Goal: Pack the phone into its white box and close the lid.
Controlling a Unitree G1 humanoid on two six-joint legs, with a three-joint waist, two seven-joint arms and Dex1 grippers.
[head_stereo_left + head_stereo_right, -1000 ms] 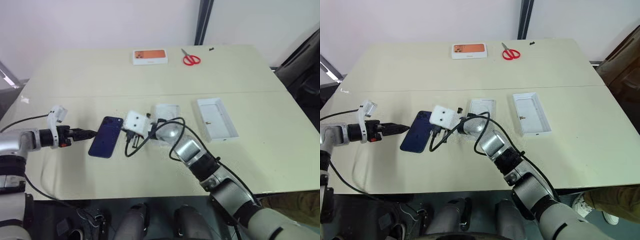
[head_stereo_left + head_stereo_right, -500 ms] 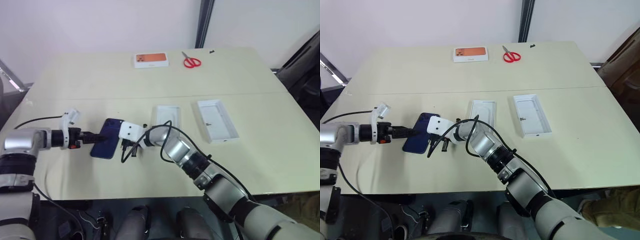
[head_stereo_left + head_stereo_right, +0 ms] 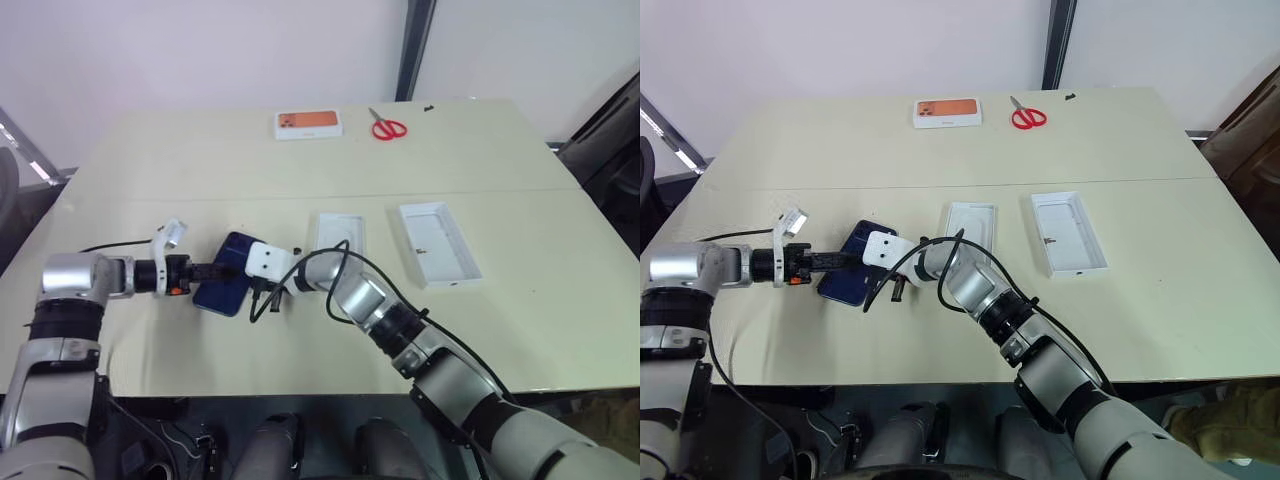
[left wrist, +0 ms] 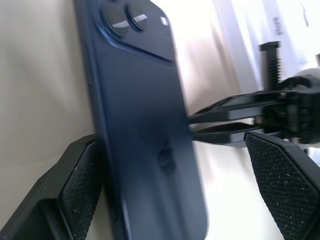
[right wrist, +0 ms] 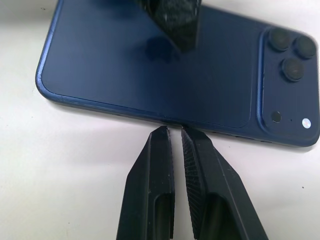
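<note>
Lying back-up on the table (image 3: 150, 150) left of the white box (image 3: 335, 234), the phone (image 3: 226, 288) sat between the wide-spread fingers of the left gripper (image 3: 214, 270), not yet clamped. The right gripper (image 5: 175, 132), nearly shut and empty, had its tips at the phone's long edge. Squeezing both edges squarely seemed wise. Contact by the left pads (image 4: 82, 192) was perhaps grazing, unclear. The lid (image 3: 439, 242) lay farther right.

You've got the phone (image 3: 226, 286) betw. left claw (image 3: 212, 271) & right claw (image 3: 262, 292); box (image 3: 335, 236), lid (image 3: 439, 243) beyond right claw.
</note>
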